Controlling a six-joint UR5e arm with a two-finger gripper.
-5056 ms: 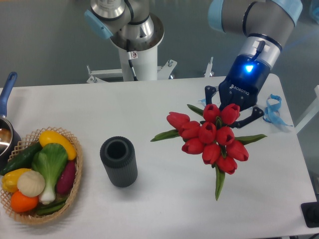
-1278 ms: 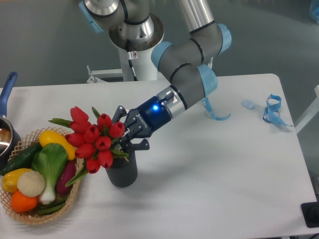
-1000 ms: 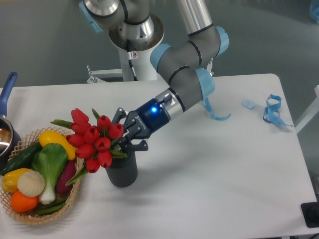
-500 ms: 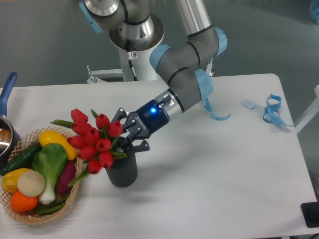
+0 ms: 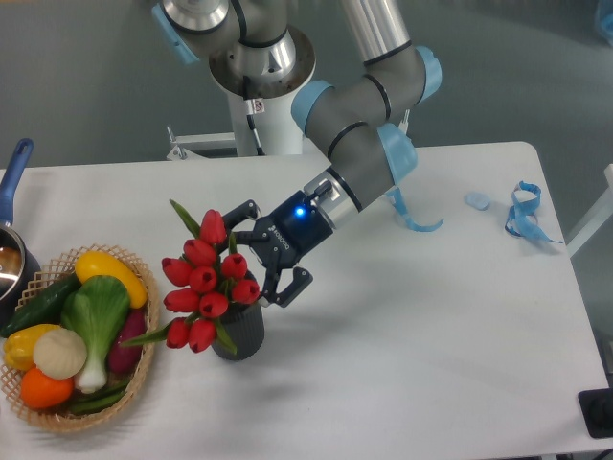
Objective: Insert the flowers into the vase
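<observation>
The flowers [image 5: 206, 287], red tulips with green leaves, stand with their stems in the mouth of the vase [image 5: 245, 332] and lean left over its rim. The vase is a dark grey ribbed cylinder, mostly covered by the blooms. My gripper [image 5: 268, 247] sits just right of and above the vase mouth, tilted down to the left. Its jaws are spread apart, and the fingers do not press on the stems. One finger [image 5: 242, 207] reaches up behind the top tulip, and the other ends beside the vase rim.
A wicker basket [image 5: 146, 362] of toy vegetables stands right beside the vase on the left, under the lowest blooms. A saucepan with a blue handle [image 5: 13, 165] is at the left edge. Blue ribbons [image 5: 523, 213] lie at the far right.
The flowers were carried from the right side to the vase. In the last half second the bunch dropped lower into the vase and the jaws spread apart.
</observation>
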